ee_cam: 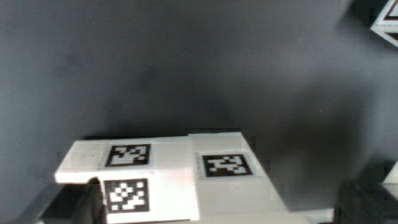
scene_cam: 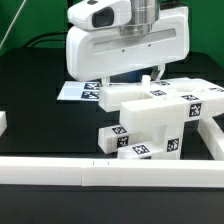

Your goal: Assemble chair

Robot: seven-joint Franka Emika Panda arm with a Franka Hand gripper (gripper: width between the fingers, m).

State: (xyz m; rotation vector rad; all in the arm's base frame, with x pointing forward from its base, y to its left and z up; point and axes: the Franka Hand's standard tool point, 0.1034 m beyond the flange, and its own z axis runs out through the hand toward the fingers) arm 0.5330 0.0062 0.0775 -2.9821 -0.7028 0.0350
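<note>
The chair (scene_cam: 155, 120) sits at 6 o'clock from the gripper (scene_cam: 148, 76), just beneath it. The jaws stand apart, empty. There is one chair and one gripper, and three tags (ee_cam: 226, 165) face the wrist view.

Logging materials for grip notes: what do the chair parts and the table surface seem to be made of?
The chair parts look like rigid white plastic with a matte to faintly glossy finish: blocky shapes, crisp edges, uniform colour. The black-and-white tags on them look printed. The table seems covered in a matte black sheet or cloth. It shows almost no reflections, so which one is unclear.
</note>
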